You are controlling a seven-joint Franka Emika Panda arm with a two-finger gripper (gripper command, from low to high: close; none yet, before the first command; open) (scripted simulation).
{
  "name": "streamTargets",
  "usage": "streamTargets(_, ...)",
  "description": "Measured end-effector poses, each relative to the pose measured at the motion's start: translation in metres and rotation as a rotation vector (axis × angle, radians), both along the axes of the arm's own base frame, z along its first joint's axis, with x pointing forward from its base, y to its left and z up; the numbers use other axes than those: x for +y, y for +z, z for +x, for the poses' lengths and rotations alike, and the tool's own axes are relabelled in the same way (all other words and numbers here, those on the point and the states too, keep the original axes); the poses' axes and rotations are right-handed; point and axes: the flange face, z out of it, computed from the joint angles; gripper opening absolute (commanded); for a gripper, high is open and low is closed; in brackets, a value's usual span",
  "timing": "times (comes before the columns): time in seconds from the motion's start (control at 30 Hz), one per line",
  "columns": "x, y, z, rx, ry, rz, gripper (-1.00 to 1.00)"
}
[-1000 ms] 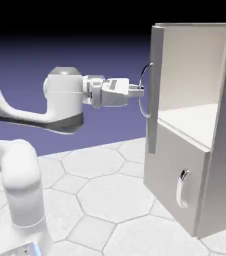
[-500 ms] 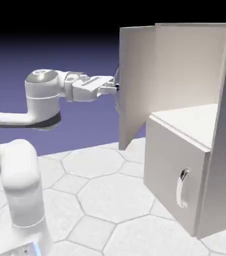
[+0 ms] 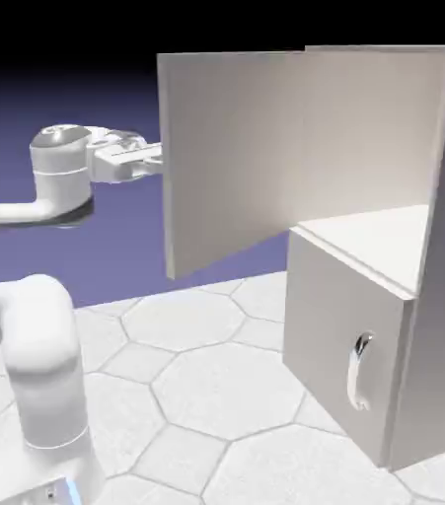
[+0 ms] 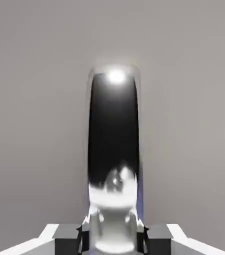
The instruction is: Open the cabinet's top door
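Observation:
The light-grey cabinet (image 3: 441,296) stands at the exterior view's right. Its top door (image 3: 265,148) is swung far out to the left, and I see its plain inner face. My gripper (image 3: 153,158) reaches the door's far side at its free edge, where the panel hides the fingertips. In the hand view the long chrome handle (image 4: 113,139) runs up the middle against the grey door face (image 4: 34,99). My gripper (image 4: 113,235) is shut on the handle's middle, with a grey finger (image 4: 64,238) on each side.
The uncovered upper compartment shows a pale shelf floor (image 3: 374,235). The lower door (image 3: 330,335) is closed, with its small chrome handle (image 3: 360,370). The arm's white base link (image 3: 43,385) rises at the lower left over a tiled floor (image 3: 216,385).
The top door has swung from about half open to wide open. My gripper has travelled left with the handle, and the arm has drawn back.

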Motion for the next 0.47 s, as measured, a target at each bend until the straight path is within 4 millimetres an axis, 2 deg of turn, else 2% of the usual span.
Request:
streamTargets(0.2, 0.059, 0.000, 0.007, 0.000, -0.173, 0.000, -1.00)
streamTargets(0.43, 0.116, 0.000, 0.024, 0.000, -0.349, 0.000, -1.00)
streamTargets(0.47, 0.118, 0.000, 0.025, 0.000, -0.354, 0.000, 1.00)
